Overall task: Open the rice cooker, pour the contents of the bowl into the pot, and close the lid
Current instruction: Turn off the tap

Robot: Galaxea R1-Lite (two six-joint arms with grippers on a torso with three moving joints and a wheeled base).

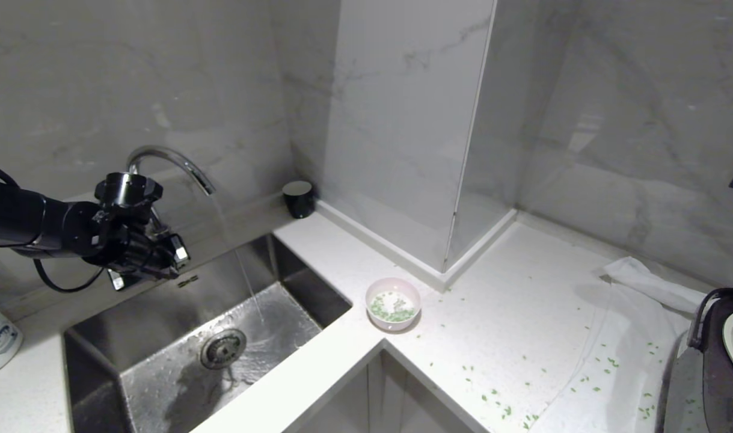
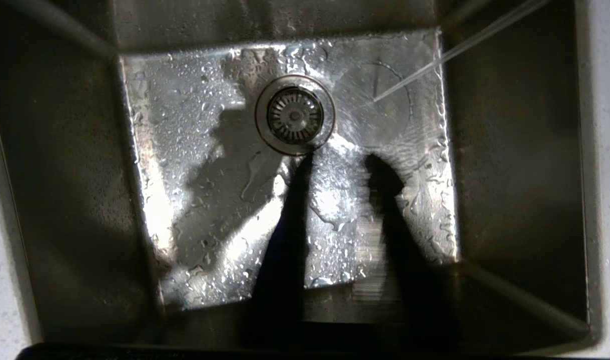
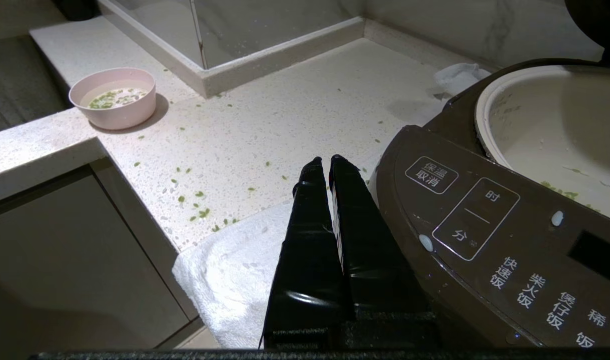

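You see a glossy black left arm with a round knurled cap and looping black cable; right gripper fingers wrapped in shiny black tape.

Grey-veined marble walls, white speckled L-shaped counter, steel sink, running tap

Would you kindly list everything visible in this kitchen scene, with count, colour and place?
bowl: one, pale pink, on the counter by the sink, holding green bits
rice cooker: one, brown-grey, lid open, far right
pot: one, off-white, inside the cooker
sink: one, steel, left
faucet: one, chrome, water running
cup: one, black, back corner
cloth: one, white, under the cooker
scattered green bits: many, on the counter
left hand: over the sink, nothing between its fingers
right hand: shut, beside the cooker
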